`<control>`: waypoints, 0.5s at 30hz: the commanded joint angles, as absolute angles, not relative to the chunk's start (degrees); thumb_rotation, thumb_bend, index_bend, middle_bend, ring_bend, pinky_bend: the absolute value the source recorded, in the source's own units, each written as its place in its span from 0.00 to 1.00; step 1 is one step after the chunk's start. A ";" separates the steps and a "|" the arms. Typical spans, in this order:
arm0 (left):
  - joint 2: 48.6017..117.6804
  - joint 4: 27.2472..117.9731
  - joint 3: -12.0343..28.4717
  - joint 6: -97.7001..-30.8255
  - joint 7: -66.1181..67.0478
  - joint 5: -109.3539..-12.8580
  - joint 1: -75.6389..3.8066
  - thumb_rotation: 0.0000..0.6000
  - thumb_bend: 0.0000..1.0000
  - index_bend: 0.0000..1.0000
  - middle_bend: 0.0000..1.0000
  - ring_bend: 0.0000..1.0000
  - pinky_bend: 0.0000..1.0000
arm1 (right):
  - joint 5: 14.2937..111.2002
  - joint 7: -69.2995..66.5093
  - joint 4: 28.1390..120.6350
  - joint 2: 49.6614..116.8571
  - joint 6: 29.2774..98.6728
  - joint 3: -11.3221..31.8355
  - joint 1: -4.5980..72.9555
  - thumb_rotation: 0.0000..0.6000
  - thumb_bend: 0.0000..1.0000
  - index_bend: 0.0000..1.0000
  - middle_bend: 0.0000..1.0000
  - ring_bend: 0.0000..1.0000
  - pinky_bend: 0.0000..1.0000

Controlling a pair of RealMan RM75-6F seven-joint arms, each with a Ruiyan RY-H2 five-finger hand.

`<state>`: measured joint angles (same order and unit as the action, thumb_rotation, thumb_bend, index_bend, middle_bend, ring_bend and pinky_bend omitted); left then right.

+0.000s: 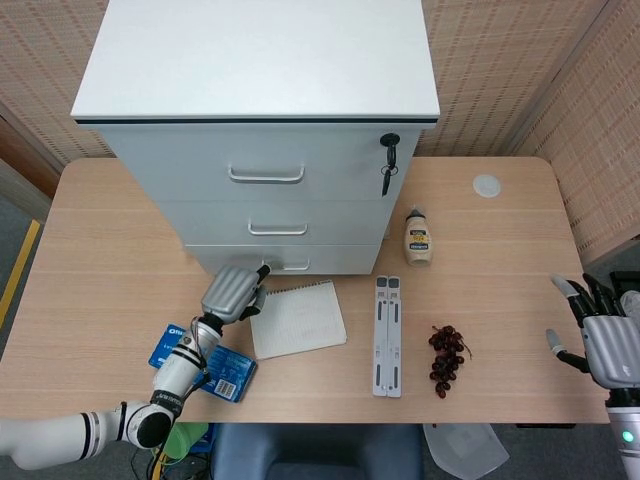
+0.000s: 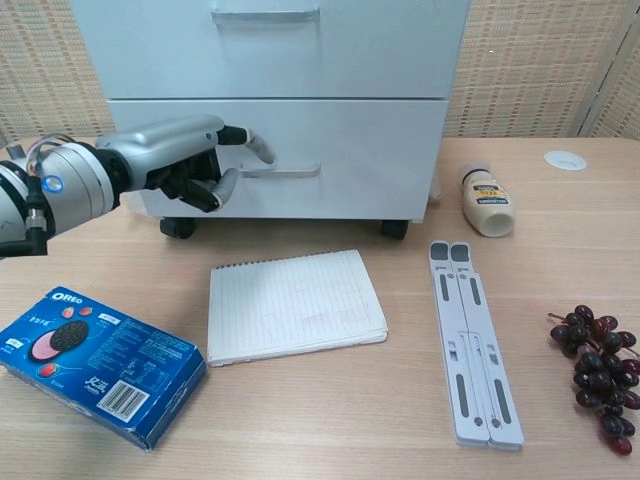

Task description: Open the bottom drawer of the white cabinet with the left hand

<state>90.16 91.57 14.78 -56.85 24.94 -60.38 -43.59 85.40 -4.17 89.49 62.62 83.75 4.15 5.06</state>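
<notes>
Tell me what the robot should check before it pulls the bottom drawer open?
1. Left hand at the bottom drawer handle: ok, a fingertip reaches its left end.
2. Fingers hooked behind the handle: cannot tell.
3. Bottom drawer shut: ok.
4. Notebook lies in front of the drawer, but below its path: ok.
5. Right hand far off at the table edge: ok.

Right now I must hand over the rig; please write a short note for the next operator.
Left hand: at the bottom drawer of the white cabinet, one finger reaching out to the left end of its handle; whether it grips yet is unclear.
Right hand: open, holding nothing, at the table's right edge.
Done: approach. The drawer looks closed.
Left: hook the handle, pull the drawer out.
</notes>
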 commanded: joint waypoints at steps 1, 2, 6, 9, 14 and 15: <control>90.50 91.26 14.74 -56.93 25.25 -59.66 -44.08 1.00 0.71 0.20 1.00 1.00 1.00 | 85.40 -4.31 89.34 62.69 83.68 4.10 5.06 1.00 0.33 0.10 0.17 0.08 0.10; 90.64 91.10 14.66 -56.96 25.49 -59.40 -44.30 1.00 0.71 0.20 1.00 1.00 1.00 | 85.38 -4.37 89.24 62.72 83.67 4.10 5.05 1.00 0.33 0.10 0.17 0.08 0.10; 91.17 90.43 14.60 -56.86 26.44 -57.97 -45.10 1.00 0.71 0.20 1.00 1.00 1.00 | 85.27 -4.57 89.02 62.76 83.72 4.10 4.96 1.00 0.33 0.10 0.17 0.08 0.10; 91.49 90.03 14.58 -57.05 27.47 -56.69 -45.64 1.00 0.71 0.20 1.00 1.00 1.00 | 85.11 -4.75 88.87 62.77 83.74 4.07 4.83 1.00 0.33 0.10 0.17 0.08 0.10; 91.73 90.17 13.93 -58.28 29.41 -56.21 -46.10 1.00 0.71 0.23 1.00 1.00 1.00 | 84.93 -4.97 88.60 62.87 83.63 4.03 4.74 1.00 0.33 0.10 0.17 0.08 0.10; 91.76 90.19 13.81 -58.41 29.64 -56.19 -46.18 1.00 0.71 0.23 1.00 1.00 1.00 | 84.93 -4.99 88.57 62.89 83.59 4.02 4.76 1.00 0.33 0.10 0.17 0.08 0.10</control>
<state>91.70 90.16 13.93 -58.31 29.50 -56.25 -46.08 84.94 -4.99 88.56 62.90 83.58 4.02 4.76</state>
